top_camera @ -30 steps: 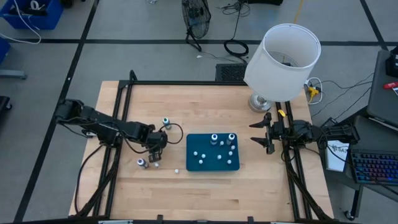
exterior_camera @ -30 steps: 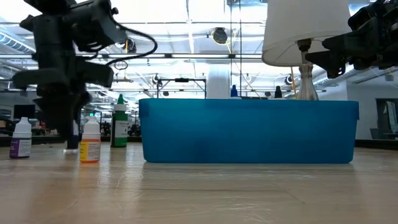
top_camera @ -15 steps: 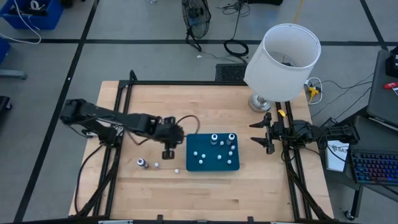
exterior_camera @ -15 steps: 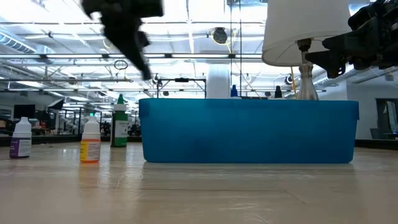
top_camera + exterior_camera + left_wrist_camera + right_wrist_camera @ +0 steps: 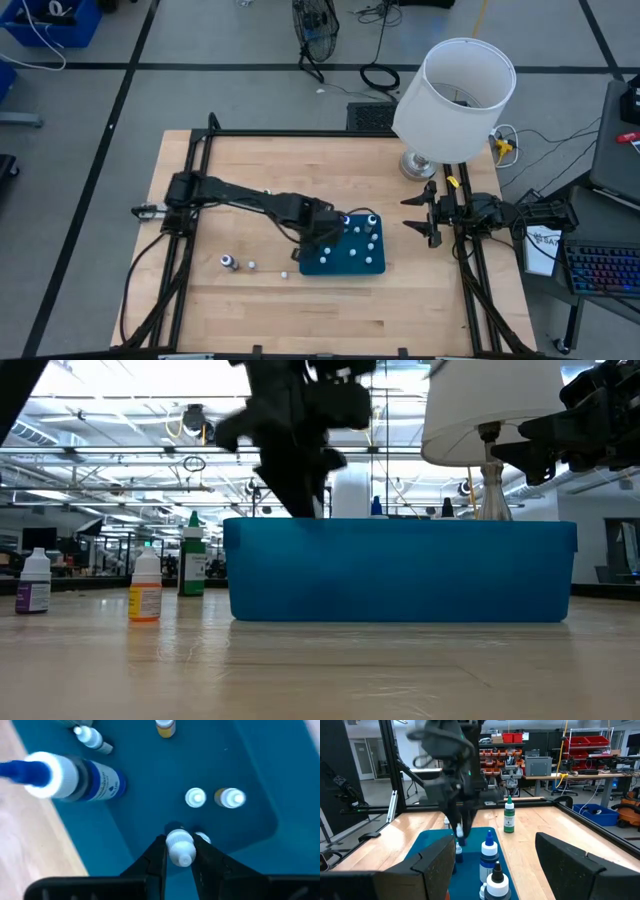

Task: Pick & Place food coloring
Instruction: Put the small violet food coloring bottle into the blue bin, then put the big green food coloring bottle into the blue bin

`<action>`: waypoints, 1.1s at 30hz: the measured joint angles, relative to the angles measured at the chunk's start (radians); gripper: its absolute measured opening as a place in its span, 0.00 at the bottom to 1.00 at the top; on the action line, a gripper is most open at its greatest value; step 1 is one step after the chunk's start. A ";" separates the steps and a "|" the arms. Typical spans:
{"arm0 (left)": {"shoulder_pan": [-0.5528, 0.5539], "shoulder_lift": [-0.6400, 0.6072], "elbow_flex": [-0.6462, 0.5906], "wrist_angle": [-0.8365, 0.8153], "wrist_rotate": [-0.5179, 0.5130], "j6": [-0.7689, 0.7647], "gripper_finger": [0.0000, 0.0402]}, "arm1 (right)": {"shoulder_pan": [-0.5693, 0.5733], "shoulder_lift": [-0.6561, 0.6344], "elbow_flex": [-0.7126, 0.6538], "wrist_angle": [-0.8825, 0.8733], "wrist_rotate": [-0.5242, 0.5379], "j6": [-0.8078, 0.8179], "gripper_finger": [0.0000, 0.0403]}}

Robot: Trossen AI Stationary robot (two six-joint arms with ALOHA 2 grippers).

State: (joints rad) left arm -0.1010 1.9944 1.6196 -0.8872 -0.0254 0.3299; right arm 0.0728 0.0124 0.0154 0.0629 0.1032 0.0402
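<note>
From above, the pale wooden desk (image 5: 250, 160) sits on a grey shop floor, a white lamp (image 5: 455, 95) at its far right corner. A second ago my left end effector (image 5: 322, 236) was down among the loose bottles on the left of the desk; half a second ago it was in transit, and now it hangs over the near-left part of the teal tray (image 5: 343, 262). That tells me one more bottle is on its way in, with release the step still to come. Several capped bottles already stand in the tray, and four loose bottles (image 5: 229, 263) wait on bare wood. My right end effector (image 5: 427, 213) waits spread wide, just beyond the tray's right side.

At desk height, the tray's blue wall fills the middle, and my left arm has crossed from the far left to above its rim. Three bottles (image 5: 145, 588) show left of the tray: purple label, orange label, a taller green one behind.

Through my left wrist camera, my fingers (image 5: 156, 855) are pressed together on the held bottle (image 5: 180, 847), a small white-capped dropper, directly above the tray floor. A bigger blue-labelled bottle (image 5: 82, 777) and several white caps stand nearby.

Through my right wrist camera, the left arm looms over the tray, and the green bottle (image 5: 509, 817) stands on the wood beyond.
</note>
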 joint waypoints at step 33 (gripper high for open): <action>0.068 0.153 0.002 0.110 0.104 -0.022 0.44 | 0.000 0.000 0.000 0.000 0.000 0.000 0.65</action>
State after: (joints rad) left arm -0.0330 2.1475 1.6218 -0.7769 0.0788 0.3083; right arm 0.0727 0.0128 0.0153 0.0628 0.1032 0.0402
